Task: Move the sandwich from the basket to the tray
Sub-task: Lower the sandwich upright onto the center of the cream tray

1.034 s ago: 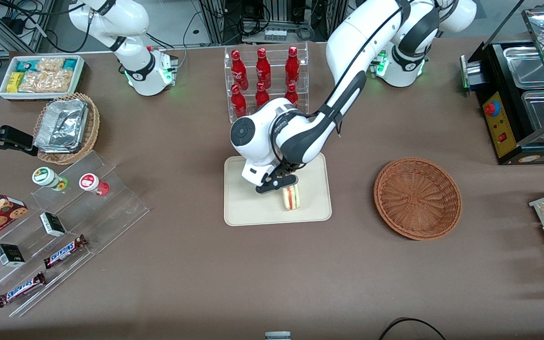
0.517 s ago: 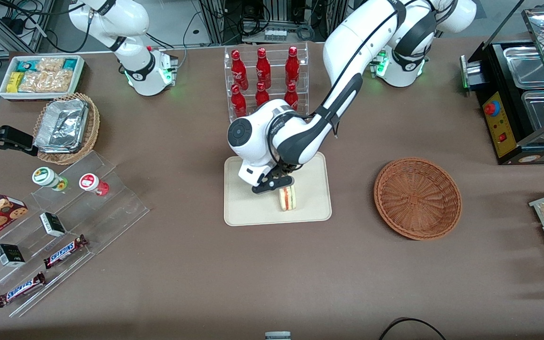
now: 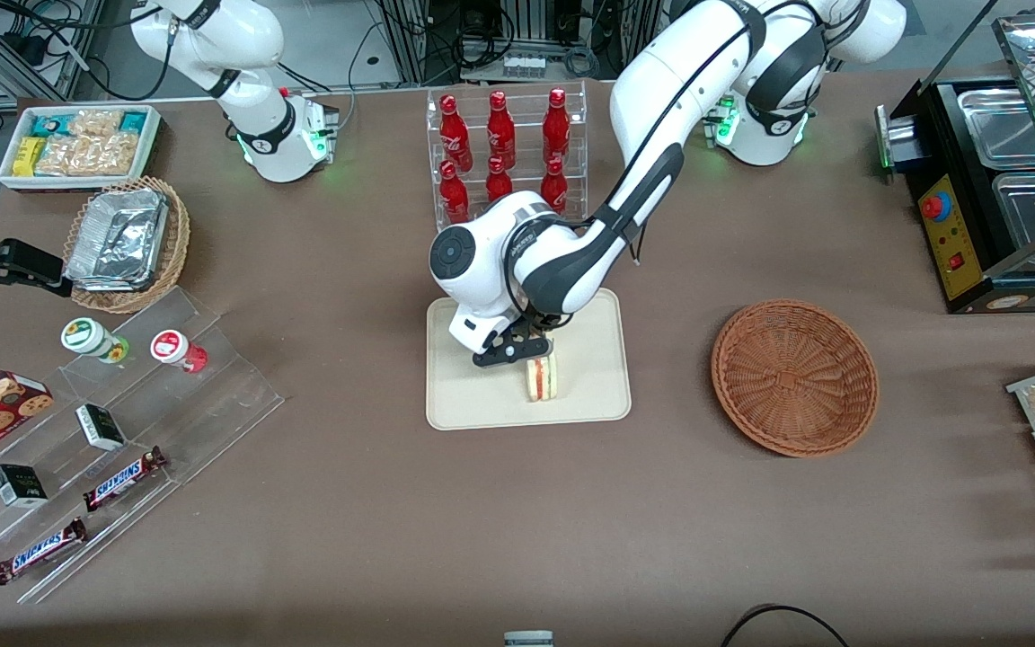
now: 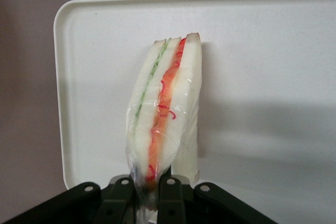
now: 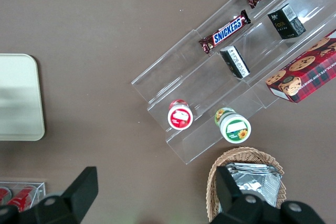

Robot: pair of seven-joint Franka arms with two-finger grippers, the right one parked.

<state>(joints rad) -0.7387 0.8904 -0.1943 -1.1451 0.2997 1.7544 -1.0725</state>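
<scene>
My gripper point(image 4: 148, 195) is pinching the sandwich point(image 4: 165, 111) by its end, the two black fingers point(image 4: 122, 195) pressed against the wrapped bread on either side. The sandwich is standing on edge with its red-orange and green filling lines showing along the upper face. It is sitting over the cream tray point(image 4: 273, 77); whether its lower edge is touching the tray surface or hanging just above it I cannot tell, though the sandwich is showing below my fingers in the front view.

In the front view, my gripper point(image 3: 517, 352) is hovering above the tray point(image 3: 464, 395), and the sandwich point(image 3: 541, 377) is showing just below it, inside the rim, on the part of the tray nearer the camera. My forearm is covering the tray's farther portion.

The reddish-brown basket point(image 3: 793, 376) is lying well apart from the tray, toward my end of the table. A clear rack of red bottles point(image 3: 501, 148) is standing farther from the camera than the tray, partly hidden by my arm. Toward the parked arm's end, a clear stepped display point(image 3: 122, 422) is holding snack bars point(image 3: 122, 478) and small jars point(image 3: 178, 349).
</scene>
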